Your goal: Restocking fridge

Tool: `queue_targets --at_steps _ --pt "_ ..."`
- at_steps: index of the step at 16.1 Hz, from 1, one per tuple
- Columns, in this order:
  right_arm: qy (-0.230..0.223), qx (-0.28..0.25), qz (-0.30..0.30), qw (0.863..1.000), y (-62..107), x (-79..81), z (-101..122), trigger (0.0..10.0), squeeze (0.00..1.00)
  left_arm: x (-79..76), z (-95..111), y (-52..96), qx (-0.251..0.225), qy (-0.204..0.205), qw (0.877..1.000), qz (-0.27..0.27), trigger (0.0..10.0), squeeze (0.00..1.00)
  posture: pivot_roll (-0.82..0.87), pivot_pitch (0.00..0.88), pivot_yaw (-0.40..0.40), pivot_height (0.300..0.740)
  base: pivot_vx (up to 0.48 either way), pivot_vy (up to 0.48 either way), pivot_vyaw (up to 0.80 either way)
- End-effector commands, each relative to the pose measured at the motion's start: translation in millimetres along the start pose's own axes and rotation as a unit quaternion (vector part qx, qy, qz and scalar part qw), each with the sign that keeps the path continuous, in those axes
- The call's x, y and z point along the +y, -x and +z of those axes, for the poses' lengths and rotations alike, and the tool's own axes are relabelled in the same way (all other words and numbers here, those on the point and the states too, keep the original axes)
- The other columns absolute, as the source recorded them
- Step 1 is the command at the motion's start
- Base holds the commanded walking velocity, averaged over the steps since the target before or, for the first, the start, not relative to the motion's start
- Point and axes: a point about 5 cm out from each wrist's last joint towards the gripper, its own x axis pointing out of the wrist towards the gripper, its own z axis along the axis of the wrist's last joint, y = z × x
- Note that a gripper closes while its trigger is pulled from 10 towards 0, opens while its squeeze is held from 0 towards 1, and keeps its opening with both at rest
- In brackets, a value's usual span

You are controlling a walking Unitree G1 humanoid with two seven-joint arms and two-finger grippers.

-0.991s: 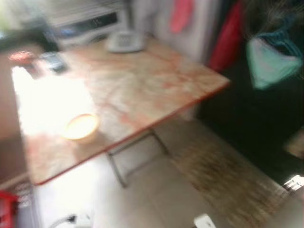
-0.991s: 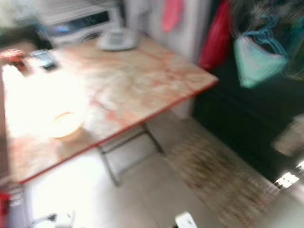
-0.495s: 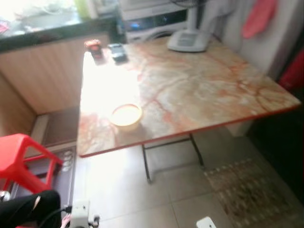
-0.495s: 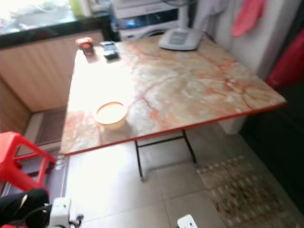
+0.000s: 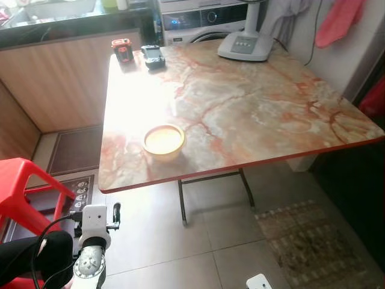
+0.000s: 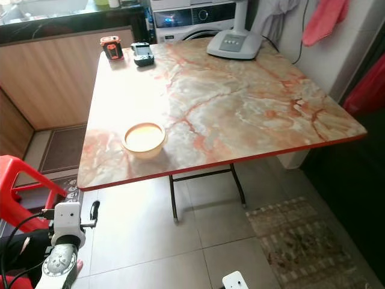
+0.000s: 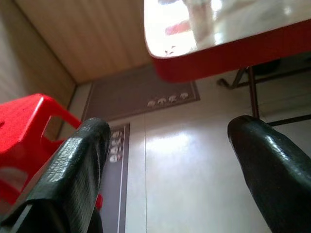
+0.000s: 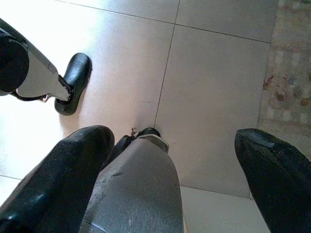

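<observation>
No fridge or goods for it can be made out. My left arm [image 5: 90,244] hangs low at the left, beside a red plastic stool [image 5: 21,189]. The left gripper [image 7: 169,130] is open and holds nothing; between its fingers [image 7: 80,160] lie floor tiles and the table's red edge [image 7: 228,51]. The right gripper [image 8: 172,138] is also open and holds nothing, pointing down at the tiled floor [image 8: 214,87] over my own leg [image 8: 138,189] and black foot [image 8: 73,77].
A marble-topped folding table [image 5: 252,114] stands ahead, bearing a yellow bowl [image 5: 163,140], a fan base [image 5: 245,46] and two small devices [image 5: 138,53]. Behind it are a washing machine [image 5: 204,17] and wooden cabinets [image 5: 66,78]. A patterned rug [image 5: 307,241] lies at the right.
The camera has swung left and steadied, so the blurred table now sits sharp and centred. The stool and my left arm have come into the picture.
</observation>
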Motion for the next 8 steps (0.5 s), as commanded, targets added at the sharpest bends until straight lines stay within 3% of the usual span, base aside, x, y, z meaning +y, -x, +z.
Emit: queue_targets --at_steps 1,4,6,7,8 --pt "0.001 0.04 0.011 0.999 3.0 5.0 -20.6 10.0 0.0 -3.4 0.1 5.7 -0.015 -0.012 1.0 -0.014 10.0 0.0 0.04 0.075 0.06 0.74 0.0 0.0 0.0" --pt "0.002 0.041 0.013 0.999 3.0 5.4 -20.9 10.0 0.0 -1.0 -5.9 16.8 -0.017 -0.008 1.0 -0.015 10.0 0.0 0.04 0.073 0.064 0.74 0.0 0.0 0.0" --pt "0.001 0.04 0.011 0.999 3.1 4.9 -21.1 10.0 0.0 1.0 0.5 24.8 -0.051 -0.021 0.998 -0.022 10.0 0.0 0.04 0.072 0.062 0.74 0.0 0.0 0.0" --pt "0.002 0.04 0.011 0.999 3.1 4.4 -20.9 10.0 0.0 0.3 7.5 24.5 -0.071 -0.028 0.997 -0.025 10.0 0.0 0.05 0.071 0.058 0.74 0.0 0.0 0.0" --pt "0.003 0.04 0.011 0.999 3.2 3.6 -20.6 10.0 0.0 -3.0 33.7 15.9 -0.129 -0.035 0.991 -0.024 10.0 0.0 0.05 0.072 0.048 0.74 0.0 0.0 0.0"
